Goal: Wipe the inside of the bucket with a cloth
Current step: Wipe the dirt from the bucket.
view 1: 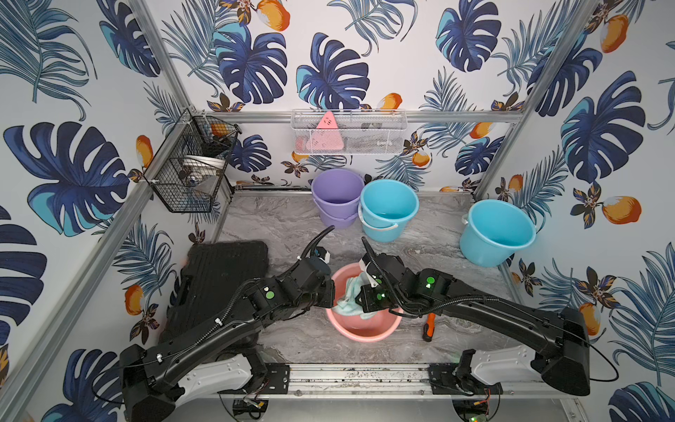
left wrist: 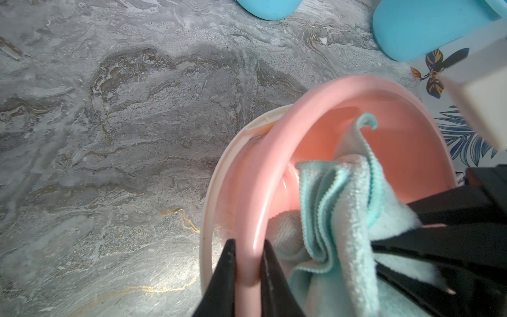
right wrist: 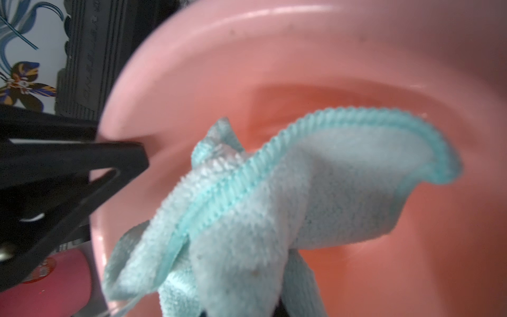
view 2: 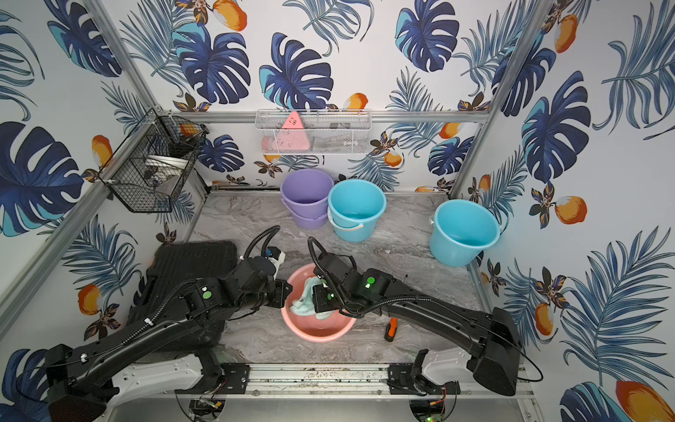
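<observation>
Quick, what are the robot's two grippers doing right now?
Left gripper: shut on the rim of the pink bucket.
Right gripper: shut on the cloth.

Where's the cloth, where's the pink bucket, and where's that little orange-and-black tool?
cloth point(view 1: 349, 299): a top view, bunched middle.
pink bucket point(view 1: 359, 327): a top view, bare inner wall.
orange-and-black tool point(view 1: 430, 321): a top view, orange part.

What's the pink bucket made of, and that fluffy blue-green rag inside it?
Pink bucket: probably plastic, smooth and slightly glossy; light glints along its rounded rim. Cloth: looks like soft microfibre, matte and fuzzy, with a stitched aqua edge.
</observation>
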